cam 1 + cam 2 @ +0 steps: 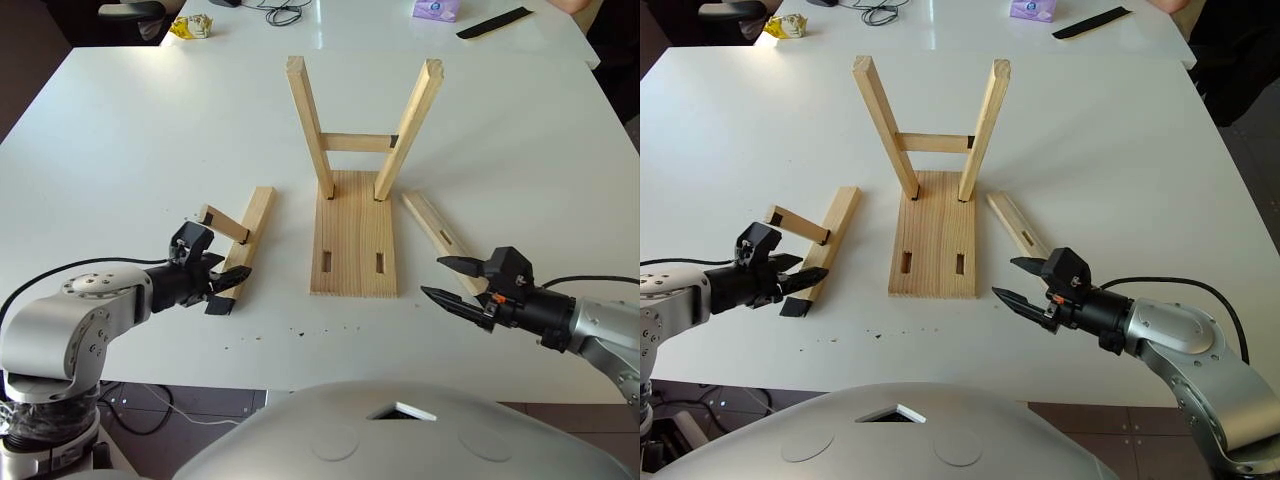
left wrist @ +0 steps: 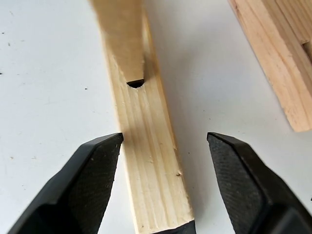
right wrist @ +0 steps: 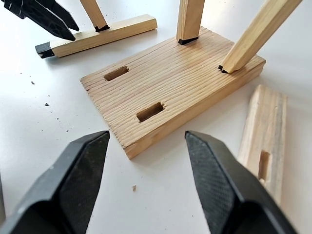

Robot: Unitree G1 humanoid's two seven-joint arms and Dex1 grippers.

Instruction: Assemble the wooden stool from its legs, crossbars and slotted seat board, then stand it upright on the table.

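The slotted seat board (image 1: 354, 235) lies flat mid-table with two legs (image 1: 310, 124) and a crossbar (image 1: 355, 142) standing in its far slots; two near slots (image 3: 151, 111) are bare. Left of it lies a leg with a crossbar (image 1: 248, 240) stuck in it. My left gripper (image 1: 222, 285) is open, its fingers (image 2: 92, 180) straddling that leg's near end (image 2: 151, 165) without closing. A loose leg (image 1: 440, 231) lies right of the board. My right gripper (image 1: 442, 279) hovers open near the board's front right corner, holding nothing.
At the table's far edge are a yellow-white wrapper (image 1: 191, 26), a purple box (image 1: 436, 9), a black strip (image 1: 495, 22) and cables (image 1: 285, 12). Small wood crumbs (image 1: 300, 328) dot the table near the front edge. Wide bare table (image 1: 120, 140) lies on both sides.
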